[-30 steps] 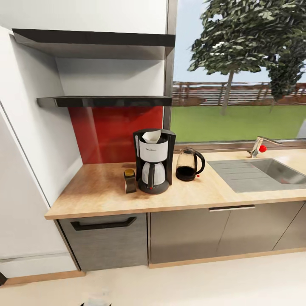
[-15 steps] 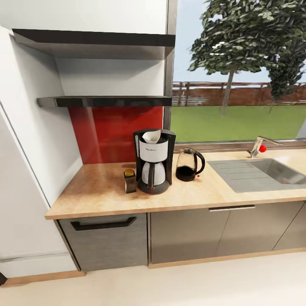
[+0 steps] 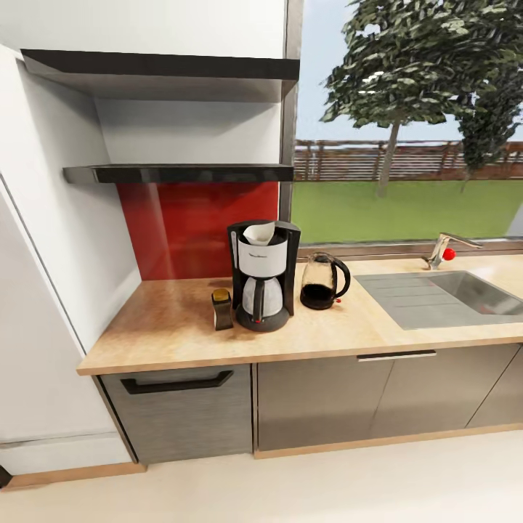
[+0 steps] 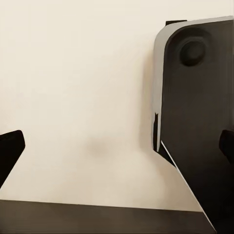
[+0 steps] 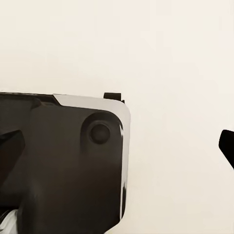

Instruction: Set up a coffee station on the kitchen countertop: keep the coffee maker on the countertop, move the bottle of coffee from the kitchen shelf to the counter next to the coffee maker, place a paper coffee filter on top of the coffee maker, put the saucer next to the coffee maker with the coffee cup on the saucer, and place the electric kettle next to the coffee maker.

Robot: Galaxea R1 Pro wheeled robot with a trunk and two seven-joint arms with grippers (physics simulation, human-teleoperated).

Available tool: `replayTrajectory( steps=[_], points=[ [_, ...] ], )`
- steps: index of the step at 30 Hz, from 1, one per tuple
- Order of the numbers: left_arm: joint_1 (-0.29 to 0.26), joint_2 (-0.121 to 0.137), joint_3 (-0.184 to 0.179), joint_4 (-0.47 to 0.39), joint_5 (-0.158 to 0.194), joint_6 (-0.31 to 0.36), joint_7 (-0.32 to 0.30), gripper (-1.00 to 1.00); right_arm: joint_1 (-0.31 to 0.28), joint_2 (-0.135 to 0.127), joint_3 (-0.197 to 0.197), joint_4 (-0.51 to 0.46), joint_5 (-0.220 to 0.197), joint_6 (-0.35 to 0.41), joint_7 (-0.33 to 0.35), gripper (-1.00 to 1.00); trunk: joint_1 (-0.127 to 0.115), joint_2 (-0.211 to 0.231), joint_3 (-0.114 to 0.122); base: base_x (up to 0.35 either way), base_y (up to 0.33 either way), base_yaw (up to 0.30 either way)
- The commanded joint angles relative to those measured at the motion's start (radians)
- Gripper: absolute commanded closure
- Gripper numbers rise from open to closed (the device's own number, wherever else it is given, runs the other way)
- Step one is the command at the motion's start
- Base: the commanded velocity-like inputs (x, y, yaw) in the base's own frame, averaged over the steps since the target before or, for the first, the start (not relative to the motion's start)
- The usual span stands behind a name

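- The kitchen countertop point(image 3: 167, 323) runs across the head view over glossy dark grey cabinet fronts point(image 3: 319, 396).
- The coffee maker point(image 3: 263, 276) stands upright on it, roughly at the middle of the view, in front of the red backsplash point(image 3: 189, 225).
- The paper coffee filter point(image 3: 259, 232) sits in the machine's top, its white cone leaning a little to one side.
- The bottle of coffee point(image 3: 222, 309) stands on the worktop just beside the coffee maker, at about its 9 o'clock, apart from it by a narrow gap.
- The electric kettle point(image 3: 323, 281) stands at the machine's 3 o'clock, close by but not touching (black loop handle turned away from the machine).
- The kitchen shelf point(image 3: 178, 173) hangs on the wall at 12 o'clock from the bottle; a second dark shelf point(image 3: 163, 69) sits higher.
- A steel sink point(image 3: 454, 294) with a tap point(image 3: 444, 250) lies well apart, at 3 o'clock from the kettle, under the window point(image 3: 407, 123).
- The left gripper point(image 4: 117, 146) points down at a pale floor point(image 4: 73, 73), its dark fingertips point(image 4: 9, 148) spread wide with nothing between them; a dark grey-edged robot part point(image 4: 195, 117) lies below.
- The right gripper point(image 5: 117, 146) likewise hangs over the floor, its fingertips point(image 5: 9, 146) far apart and empty.
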Motion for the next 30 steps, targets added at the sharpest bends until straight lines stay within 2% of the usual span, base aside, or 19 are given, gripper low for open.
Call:
replayTrajectory(
  steps=[1, 7, 30],
  points=[
    [0.002, 0.0, -0.008, 0.004, 0.01, -0.008, -0.002, -1.0, -0.001, 0.0, -0.009, 0.0, 0.006, -0.002, 0.005, -1.0, 0.001, -0.002, -0.002, 0.0, 0.0, 0.0],
    [0.011, 0.0, -0.009, 0.004, 0.008, -0.006, -0.009, -1.0, -0.001, 0.001, -0.014, -0.004, -0.003, -0.001, 0.006, -1.0, 0.001, -0.002, -0.002, 0.0, 0.0, -0.073],
    [0.012, -0.004, -0.005, 0.004, 0.01, -0.009, -0.01, -1.0, -0.001, 0.009, -0.018, -0.004, -0.008, 0.0, 0.005, -1.0, 0.001, -0.002, -0.002, 0.0, 0.0, -0.262]
  ],
)
